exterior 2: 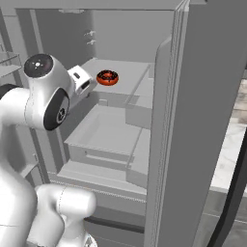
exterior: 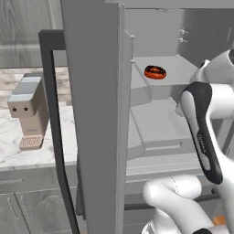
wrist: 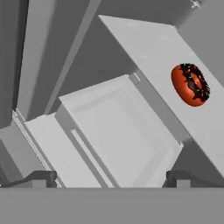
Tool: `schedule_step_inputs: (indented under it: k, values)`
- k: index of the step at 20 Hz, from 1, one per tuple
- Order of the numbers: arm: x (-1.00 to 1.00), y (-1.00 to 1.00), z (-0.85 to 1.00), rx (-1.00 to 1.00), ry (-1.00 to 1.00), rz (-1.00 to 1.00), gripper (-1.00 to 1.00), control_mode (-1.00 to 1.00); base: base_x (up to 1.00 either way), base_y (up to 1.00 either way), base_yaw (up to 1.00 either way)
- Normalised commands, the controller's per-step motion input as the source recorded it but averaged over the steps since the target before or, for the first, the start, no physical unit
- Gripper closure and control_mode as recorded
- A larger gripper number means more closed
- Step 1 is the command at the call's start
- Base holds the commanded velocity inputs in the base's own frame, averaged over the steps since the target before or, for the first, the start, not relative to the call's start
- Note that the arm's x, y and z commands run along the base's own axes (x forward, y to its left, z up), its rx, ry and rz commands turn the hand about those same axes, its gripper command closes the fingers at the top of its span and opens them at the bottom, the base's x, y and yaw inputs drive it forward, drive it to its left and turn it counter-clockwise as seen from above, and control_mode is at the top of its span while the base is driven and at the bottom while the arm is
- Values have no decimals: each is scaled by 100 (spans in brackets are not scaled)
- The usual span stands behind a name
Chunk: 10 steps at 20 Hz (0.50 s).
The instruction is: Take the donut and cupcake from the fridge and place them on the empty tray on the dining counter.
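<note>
Lit evenly and softly, with faint shading deep inside the fridge [exterior 2: 120, 43]; rendered slightly soft, without glare or distortion.

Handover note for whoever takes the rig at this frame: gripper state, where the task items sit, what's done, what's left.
Gripper: open, empty, facing into the fridge, short of the shelf.
Donut: on the upper fridge shelf, untouched.
Cupcake, tray and dining counter: not seen from here.
Done: fridge doors open.
Left: grasp the donut, find the cupcake, carry both to the tray.
</note>
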Motion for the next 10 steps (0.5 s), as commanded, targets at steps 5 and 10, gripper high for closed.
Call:
schedule_step_inputs:
  k: [5, 10]
  values:
    - [40, 3, 0, 0, -1, -8, -100, -100, 0, 0, 0]
    - [19, 2, -2, 0, -14, 0, -100, -100, 0, 0, 0]
